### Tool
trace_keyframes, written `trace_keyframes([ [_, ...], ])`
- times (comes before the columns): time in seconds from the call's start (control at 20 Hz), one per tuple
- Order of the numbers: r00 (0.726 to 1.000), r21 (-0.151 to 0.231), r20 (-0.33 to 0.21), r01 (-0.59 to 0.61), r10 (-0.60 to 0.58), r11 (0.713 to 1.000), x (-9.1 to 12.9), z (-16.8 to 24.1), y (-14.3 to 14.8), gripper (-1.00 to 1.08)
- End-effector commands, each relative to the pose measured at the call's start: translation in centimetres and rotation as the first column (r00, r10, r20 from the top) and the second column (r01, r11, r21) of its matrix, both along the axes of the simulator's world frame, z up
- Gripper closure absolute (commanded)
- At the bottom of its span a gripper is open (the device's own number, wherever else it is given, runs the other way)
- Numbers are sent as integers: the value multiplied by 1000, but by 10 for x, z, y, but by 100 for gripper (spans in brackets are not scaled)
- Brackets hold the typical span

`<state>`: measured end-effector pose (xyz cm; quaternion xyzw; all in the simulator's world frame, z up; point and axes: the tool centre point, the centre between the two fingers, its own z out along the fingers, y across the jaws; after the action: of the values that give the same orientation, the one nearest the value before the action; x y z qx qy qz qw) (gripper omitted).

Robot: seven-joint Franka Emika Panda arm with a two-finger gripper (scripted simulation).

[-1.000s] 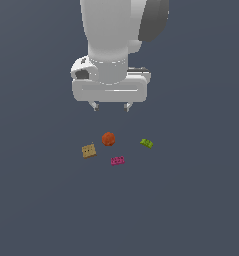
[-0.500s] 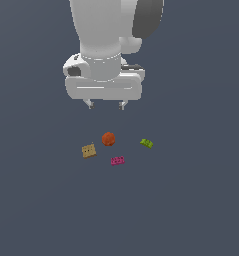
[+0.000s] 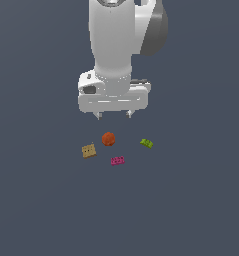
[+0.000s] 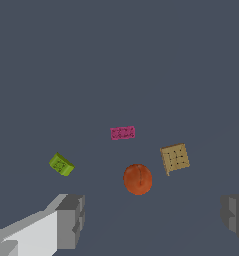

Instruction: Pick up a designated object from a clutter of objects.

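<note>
The gripper (image 3: 114,115) hangs from the white arm above the dark grey floor (image 3: 191,210), its 2 fingers spread wide apart with nothing between them; in the wrist view the 2 grey fingertips (image 4: 71,220) stand at opposite edges of the picture with bare floor between. It is clear of all 4 small items, which lie on the floor below it. Nearest to the gripper is the orange-red ball (image 3: 108,139), which sits almost straight beneath the gap between the fingers, a little toward the finger on the exterior view's left. The tan square block (image 3: 89,150) lies just beyond that same finger, on the exterior view's left of the ball and apart from it, its gridded face turned up. The magenta studded brick (image 3: 117,160) lies flat past the ball, farther from the gripper than the ball is, and roughly under the middle of the gripper's span. The lime-green studded brick (image 3: 146,143) lies outside the finger on the exterior view's right, off to that side of the ball and well apart from the tan block; it touches none of the other 3 items and sits at a slant to the magenta brick. In the wrist view the lime-green brick (image 4: 61,164) shows near one finger, while the ball (image 4: 138,179), the tan block (image 4: 175,158) and the magenta brick (image 4: 123,133) lie between the 2 fingers' lines.
</note>
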<state>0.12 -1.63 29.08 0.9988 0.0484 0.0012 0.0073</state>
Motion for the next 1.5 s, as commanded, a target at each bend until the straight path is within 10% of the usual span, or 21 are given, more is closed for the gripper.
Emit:
trace_keyframes([
  [0.0, 998, -7, -2, -61, 61, 998, 1, -18, 11, -92],
  [0.4, 942, -24, -13, -336, 336, 942, -5, -95, 62, -92],
  [1.1, 692, 2, -11, -722, 722, 692, -52, -207, 147, -92],
  [1.45, 623, 13, -4, -782, 783, 623, -67, -226, 164, -92],
])
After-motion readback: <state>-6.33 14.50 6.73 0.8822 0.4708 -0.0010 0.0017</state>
